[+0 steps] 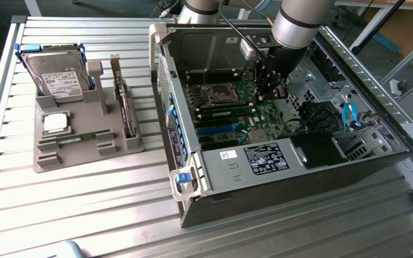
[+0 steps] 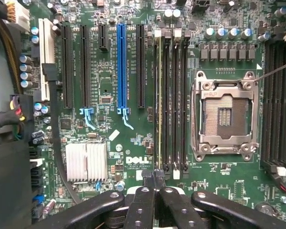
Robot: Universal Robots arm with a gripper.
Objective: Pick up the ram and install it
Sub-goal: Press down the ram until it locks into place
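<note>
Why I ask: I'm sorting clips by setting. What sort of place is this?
Likely a robotics lab bench for computer assembly: a robot arm reaches into an opened desktop computer case on a slatted aluminium table, beside a grey parts holder.

The claw (image 2: 155, 176) is cropped at the picture's edge. In the exterior view the arm (image 1: 292, 32) hides part of the motherboard (image 1: 264, 115).

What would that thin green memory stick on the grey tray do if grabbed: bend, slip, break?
The ram stick lies straight across the grey holder without sagging, so it is probably stiff. It is thin and narrow, so likely light. Such a thin bare board may well crack if bent hard.
</note>
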